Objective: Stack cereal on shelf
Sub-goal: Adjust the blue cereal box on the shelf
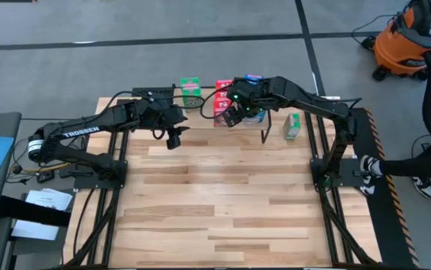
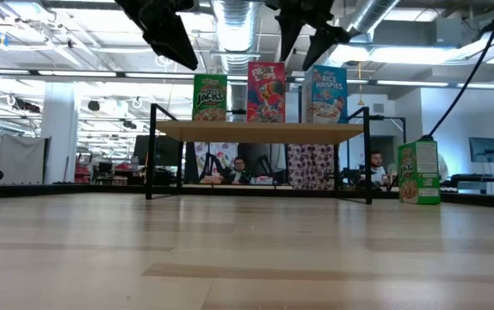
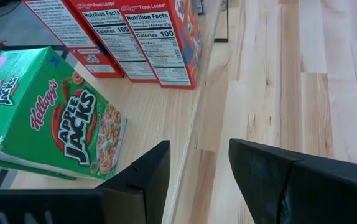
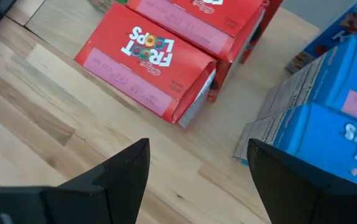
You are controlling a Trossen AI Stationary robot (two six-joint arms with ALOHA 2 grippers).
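Right gripper (image 4: 194,180): I see its two dark fingers spread wide with nothing between them, hovering above the shelf (image 4: 73,106). Directly ahead of the fingers on the light wooden top stand the red Froot Loops boxes (image 4: 157,65), and just beside them, toward the other finger, the blue Rice Krispies boxes (image 4: 337,121). Neither colour is touched by a finger. In the high view I place this gripper (image 1: 234,112) over the middle of the shelf, partly covering the red and blue boxes.

Left gripper (image 3: 197,171): I read its fingers as parted by a narrow gap and holding nothing. It hangs over the front edge of the shelf (image 3: 147,118), near the end where the green Apple Jacks boxes (image 3: 54,118) stand; the green boxes lie just to one side of the fingers, apart from them. Farther along the shelf I see red boxes (image 3: 147,43) with their nutrition panels showing. In the high view this gripper (image 1: 173,137) sits over the slatted tabletop (image 1: 223,202), just in front of the shelf.

Low view: green (image 2: 210,97), red (image 2: 266,91) and blue (image 2: 326,95) boxes stand upright in a row on the shelf (image 2: 260,130). One further green box (image 2: 419,172) stands on the tabletop, beside the shelf's far leg, well apart from both grippers.
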